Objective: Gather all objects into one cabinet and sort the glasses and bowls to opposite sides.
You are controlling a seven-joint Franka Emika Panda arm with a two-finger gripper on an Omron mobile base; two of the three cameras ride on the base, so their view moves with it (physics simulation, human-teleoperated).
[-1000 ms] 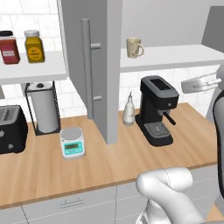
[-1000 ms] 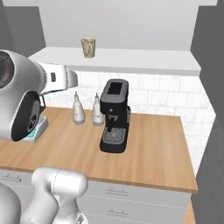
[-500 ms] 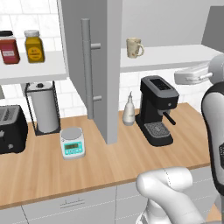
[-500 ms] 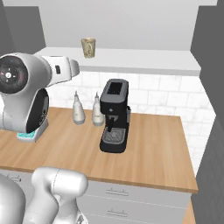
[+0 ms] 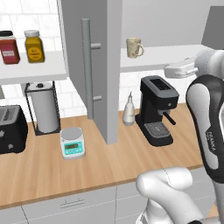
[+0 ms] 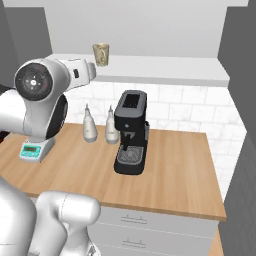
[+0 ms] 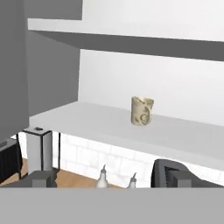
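A beige mottled mug [image 5: 134, 47] stands alone on the long white shelf [image 5: 179, 53] of the open wall cabinet, whose grey door [image 5: 103, 65] with its bar handle swings out to the left. My gripper [image 5: 168, 70] hangs open just right of the mug, at about shelf height and pointing toward it. The right base view puts the gripper [image 6: 93, 70] just below and left of the mug [image 6: 101, 54]. In the hand view the mug [image 7: 142, 110] sits upright at mid-shelf, well beyond my gripper [image 7: 113, 181], which holds nothing. The bowls are out of view.
A black coffee machine [image 5: 156, 109] and a white bottle [image 5: 128, 112] stand on the wooden counter [image 5: 113, 162] under the shelf. A scale [image 5: 72, 142], paper towel roll [image 5: 44, 110] and toaster [image 5: 9, 130] sit further left. Red [image 5: 8, 47] and yellow [image 5: 34, 46] jars occupy the left shelf.
The arm has swung the hand up and in toward the shelf, bringing the gripper closer to the beige mug. The gripper has stayed open. Nothing else has moved.
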